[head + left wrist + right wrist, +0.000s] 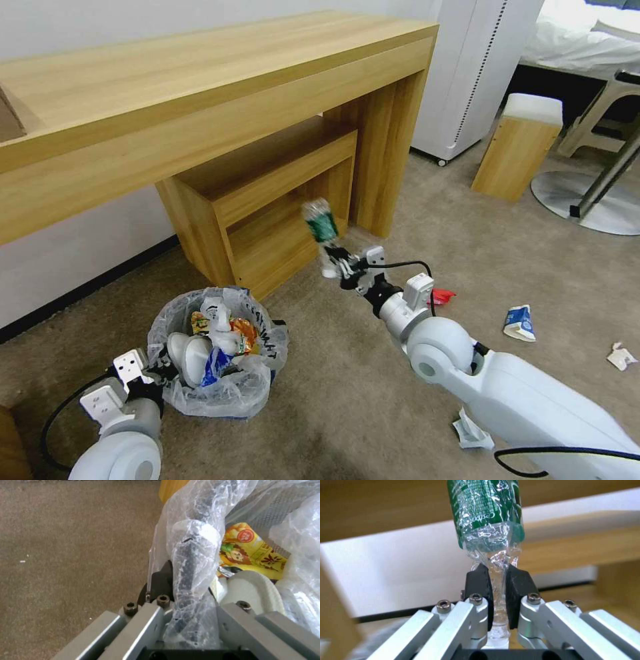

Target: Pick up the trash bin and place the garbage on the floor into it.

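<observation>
Right gripper (337, 261) at frame centre of head view, clamped on neck of crushed clear plastic bottle w/ green label (321, 223), held in air above beige short-pile carpet (373, 373). Small round bin w/ crinkly translucent white liner (220, 350), lower left, full of wrappers; left gripper (157, 370) at its rim. Blue-white carton (519, 323), red wrapper (443, 296) on carpet at right.

Left wrist view: left gripper (188, 585) pinched on bagged bin rim (193, 555); yellow wrapper (248, 552) inside.

Right wrist view: black pads (479, 590) squeeze bottle neck (498, 580), label end at frame top.
</observation>
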### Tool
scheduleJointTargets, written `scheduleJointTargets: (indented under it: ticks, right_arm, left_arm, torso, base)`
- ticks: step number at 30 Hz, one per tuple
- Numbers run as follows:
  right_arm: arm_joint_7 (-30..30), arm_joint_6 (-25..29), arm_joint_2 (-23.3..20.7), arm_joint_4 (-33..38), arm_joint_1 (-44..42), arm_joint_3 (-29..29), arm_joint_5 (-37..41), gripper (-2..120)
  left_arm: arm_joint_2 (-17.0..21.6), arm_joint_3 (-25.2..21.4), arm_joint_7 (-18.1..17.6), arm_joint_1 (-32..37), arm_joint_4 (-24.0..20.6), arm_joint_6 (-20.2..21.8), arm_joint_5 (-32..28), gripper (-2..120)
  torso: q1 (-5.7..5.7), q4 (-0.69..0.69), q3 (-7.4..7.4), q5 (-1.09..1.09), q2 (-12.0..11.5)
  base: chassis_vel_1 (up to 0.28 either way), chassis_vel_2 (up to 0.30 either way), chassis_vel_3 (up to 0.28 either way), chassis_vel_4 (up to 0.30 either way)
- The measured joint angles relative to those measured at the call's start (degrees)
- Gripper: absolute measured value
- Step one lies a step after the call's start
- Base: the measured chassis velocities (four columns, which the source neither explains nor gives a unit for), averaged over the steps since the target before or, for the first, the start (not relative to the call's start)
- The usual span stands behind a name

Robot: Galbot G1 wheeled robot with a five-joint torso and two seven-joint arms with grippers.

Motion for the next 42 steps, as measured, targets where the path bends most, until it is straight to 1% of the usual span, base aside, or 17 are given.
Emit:
scheduleJointTargets:
  ticks: [3, 4, 6, 7, 9, 10, 11, 13, 14, 17, 18, 21, 26, 29, 33, 37, 42]
  right_arm:
    - [-1.64, 0.67, -0.90, 5.87, 3.07, -4.32, 1.27, 8]
    - [-1.64, 0.67, -0.90, 5.87, 3.07, -4.32, 1.27, 8]
    - [-1.93, -0.03, -0.66, 7.63, 7.61, -12.23, 2.63, 8]
    - [-1.93, -0.03, -0.66, 7.63, 7.61, -12.23, 2.63, 8]
    - [0.30, -1.71, 0.76, 7.02, 12.49, -20.19, 4.18, 8]
    - [1.05, -2.24, 1.33, 6.58, 14.38, -22.56, 4.93, 8]
    - [1.05, -2.24, 1.33, 6.58, 14.38, -22.56, 4.93, 8]
    - [3.69, -4.07, 3.69, 4.57, 20.27, -29.15, 7.02, 8]
    - [3.69, -4.07, 3.69, 4.57, 20.27, -29.15, 7.02, 8]
    - [7.05, -6.11, 6.46, 1.98, 24.23, -33.78, 9.35, 8]
    - [7.05, -6.11, 6.46, 1.98, 24.23, -33.78, 9.35, 8]
    - [11.44, -9.32, 9.59, -0.12, 25.83, -35.87, 12.84, 8]
    - [13.03, -10.12, 12.69, -3.07, 26.78, -38.44, 13.67, 8]
    - [13.84, -10.53, 16.25, -5.89, 27.01, -40.27, 13.86, 8]
    - [14.25, -10.64, 19.14, -7.85, 27.11, -41.67, 13.89, 8]
    - [15.74, -11.59, 21.43, -9.00, 27.28, -42.64, 14.97, 8]
    - [18.59, -13.97, 22.54, -9.28, 27.25, -43.24, 16.73, 7]
  left_arm:
    - [-0.33, 0.22, -0.02, 0.02, -0.50, 0.17, 0.23, 1]
    - [-0.33, 0.22, -0.02, 0.02, -0.50, 0.17, 0.23, 1]
    - [-0.59, 0.27, -0.04, 0.25, -1.29, 0.43, 0.32, 1]
    - [-0.59, 0.27, -0.04, 0.25, -1.29, 0.43, 0.32, 1]
    - [-0.97, 0.34, -0.07, 0.64, -1.92, 0.51, 0.64, 1]
    - [-1.12, 0.40, -0.06, 0.73, -2.09, 0.51, 0.75, 1]
    - [-1.12, 0.40, -0.06, 0.73, -2.09, 0.51, 0.75, 1]
    - [-1.54, 0.42, -0.03, 0.94, -2.53, 0.53, 0.98, 1]
    - [-1.54, 0.42, -0.03, 0.94, -2.53, 0.53, 0.98, 1]
    - [-1.91, 0.37, 0.05, 1.19, -2.71, 0.54, 1.35, 1]
    - [-1.91, 0.37, 0.05, 1.19, -2.71, 0.54, 1.35, 1]
    - [-2.14, 0.30, 0.20, 1.38, -2.80, 0.43, 1.53, 1]
    - [-2.08, -0.07, 0.25, 1.43, -3.08, 0.31, 1.51, 1]
    - [-2.08, -0.13, 0.29, 1.58, -3.37, 0.28, 1.41, 1]
    - [-2.02, -0.20, 0.32, 1.64, -3.42, 0.15, 1.34, 1]
    - [-1.90, -0.26, 0.30, 1.49, -3.41, 0.12, 1.21, 1]
    - [-1.86, -0.07, 0.34, 1.20, -3.16, -0.04, 1.18, 1]
  torso:
    - [0.00, 0.01, 0.00, -0.01, 0.00]
    - [0.00, 0.01, 0.00, -0.01, 0.00]
    - [0.00, 0.01, 0.00, -0.01, 0.00]
    - [0.00, 0.01, 0.00, -0.01, 0.00]
    - [0.00, 0.00, 0.00, -0.01, 0.00]
    - [0.00, 0.00, 0.00, -0.01, 0.00]
    - [0.00, 0.00, 0.00, -0.01, 0.00]
    - [0.00, 0.01, 0.00, -0.01, 0.00]
    - [0.00, 0.01, 0.00, -0.01, 0.00]
    - [0.00, 0.01, 0.00, -0.02, 0.00]
    - [0.00, 0.01, 0.00, -0.02, 0.00]
    - [0.00, 0.00, 0.00, -0.02, 0.00]
    - [0.00, 0.00, 0.00, -0.02, 0.00]
    - [0.00, 0.00, 0.00, -0.02, 0.00]
    - [0.00, 0.01, 0.00, -0.02, 0.00]
    - [0.01, 0.01, 0.00, -0.02, 0.00]
    - [0.01, 0.01, 0.00, -0.02, 0.00]
  base:
    - [0.000, 0.000, 0.000, 0.000]
    - [0.000, 0.000, 0.000, 0.000]
    - [0.000, 0.000, 0.000, 0.000]
    - [0.000, 0.000, 0.000, 0.000]
    - [0.000, 0.000, 0.000, 0.000]
    - [0.000, 0.000, 0.000, 0.000]
    - [0.000, 0.000, 0.000, 0.000]
    - [0.000, 0.000, 0.000, 0.000]
    - [0.000, 0.000, 0.000, 0.000]
    - [0.000, 0.000, 0.000, 0.000]
    - [0.000, 0.000, 0.000, 0.000]
    - [0.000, 0.000, 0.000, 0.000]
    - [0.000, 0.000, 0.000, 0.000]
    - [0.000, 0.000, 0.000, 0.000]
    - [0.000, 0.000, 0.000, 0.000]
    - [0.000, 0.000, 0.000, 0.000]
    - [0.000, 0.000, 0.000, 0.000]
